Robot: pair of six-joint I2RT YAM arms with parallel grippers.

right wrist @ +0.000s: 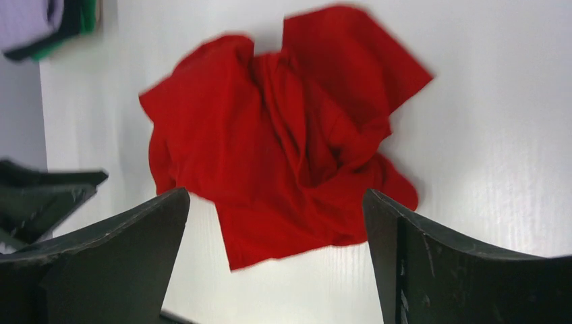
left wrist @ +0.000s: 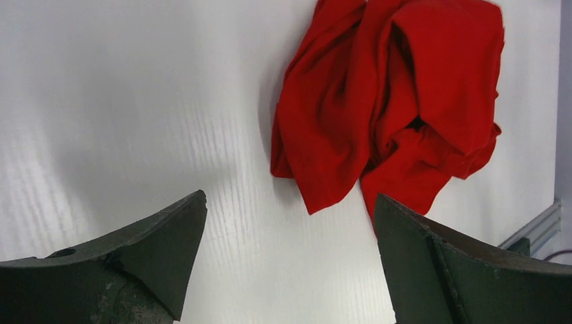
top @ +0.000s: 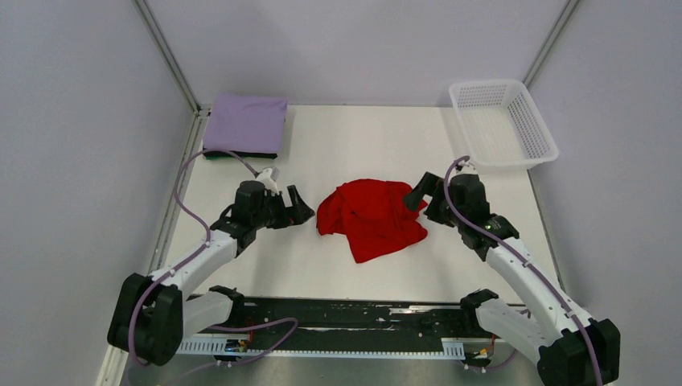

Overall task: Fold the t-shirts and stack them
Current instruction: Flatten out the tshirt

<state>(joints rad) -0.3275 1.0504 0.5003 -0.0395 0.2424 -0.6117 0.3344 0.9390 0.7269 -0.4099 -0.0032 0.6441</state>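
Observation:
A crumpled bright red t-shirt [top: 370, 217] lies in a heap at the middle of the table; it also shows in the left wrist view [left wrist: 391, 101] and the right wrist view [right wrist: 283, 142]. A folded lavender t-shirt [top: 246, 122] lies on a dark green one [top: 241, 154] at the back left, also seen in the right wrist view [right wrist: 27, 20]. My left gripper [top: 304, 208] is open and empty just left of the red heap [left wrist: 290, 256]. My right gripper [top: 417, 195] is open and empty at the heap's right edge [right wrist: 276, 263].
A white mesh basket [top: 503, 122] stands at the back right corner. The enclosure's metal posts and grey walls border the table. A black rail [top: 346, 318] runs along the near edge between the arm bases.

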